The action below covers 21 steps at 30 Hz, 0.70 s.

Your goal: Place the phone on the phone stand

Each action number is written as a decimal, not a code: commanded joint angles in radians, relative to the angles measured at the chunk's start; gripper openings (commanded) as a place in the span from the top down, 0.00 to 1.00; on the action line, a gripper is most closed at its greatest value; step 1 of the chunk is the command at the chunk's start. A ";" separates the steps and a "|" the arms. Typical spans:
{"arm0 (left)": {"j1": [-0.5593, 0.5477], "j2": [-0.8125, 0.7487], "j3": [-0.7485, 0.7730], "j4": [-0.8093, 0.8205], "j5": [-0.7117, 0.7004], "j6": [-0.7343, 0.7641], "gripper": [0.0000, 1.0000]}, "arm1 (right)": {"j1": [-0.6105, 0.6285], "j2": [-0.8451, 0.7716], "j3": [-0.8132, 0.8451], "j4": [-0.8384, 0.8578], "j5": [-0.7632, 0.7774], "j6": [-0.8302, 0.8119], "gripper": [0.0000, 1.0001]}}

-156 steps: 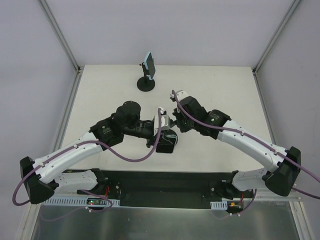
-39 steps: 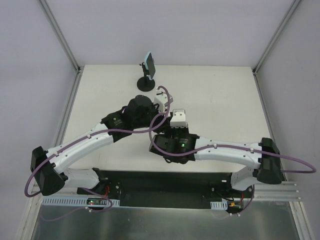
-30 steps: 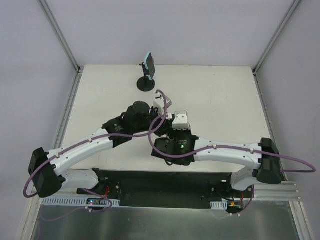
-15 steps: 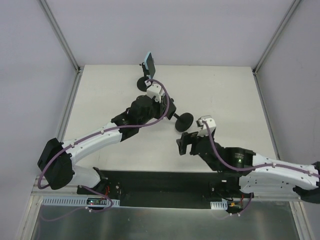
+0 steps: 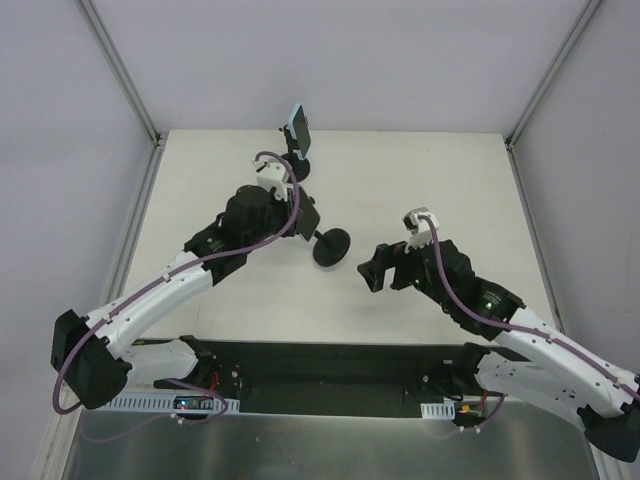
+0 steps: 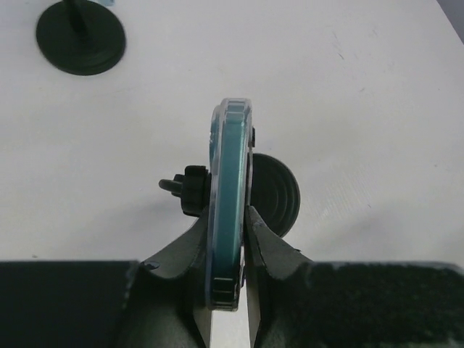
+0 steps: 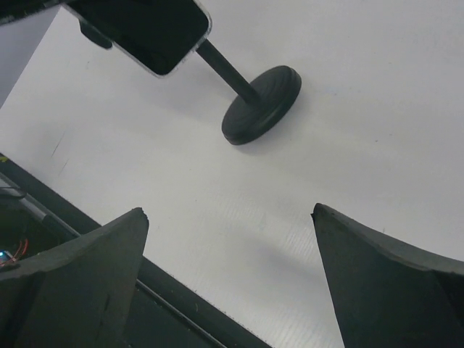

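A teal-edged phone (image 6: 230,167) shows edge-on in the left wrist view, with my left gripper (image 6: 228,216) shut on its two faces. Right behind it are a black clamp knob (image 6: 185,190) and the round base of a black phone stand (image 6: 279,192). From above, my left gripper (image 5: 303,218) is at mid table and the stand's base (image 5: 331,246) lies just right of it. In the right wrist view the phone's dark screen (image 7: 141,25) sits at the top of the stand's leaning stem, above the base (image 7: 262,104). My right gripper (image 7: 230,217) is open with nothing in it, and in the top view it (image 5: 380,268) stands apart to the right of the base.
A second black stand (image 5: 293,168) carrying a light blue phone (image 5: 297,128) is at the back of the white table (image 5: 450,180); its base (image 6: 81,36) shows at the top left of the left wrist view. The table's dark front edge (image 7: 181,312) runs below my right fingers.
My right gripper has opened wide and drawn back to the right, away from the stand. The left arm has carried the phone and stand a little to the left.
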 commanded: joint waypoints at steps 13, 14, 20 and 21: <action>0.322 -0.023 0.225 -0.163 0.257 0.047 1.00 | -0.070 0.532 0.109 0.448 -0.380 0.061 0.08; 0.322 -0.011 0.226 -0.165 0.268 0.042 1.00 | -0.084 0.562 0.125 0.469 -0.414 0.085 0.09; 0.326 0.068 0.266 -0.110 0.297 -0.001 1.00 | -0.141 0.812 0.257 0.734 -0.534 0.214 0.35; 0.325 0.092 0.280 -0.105 0.299 0.001 1.00 | -0.145 0.871 0.274 0.753 -0.548 0.234 0.42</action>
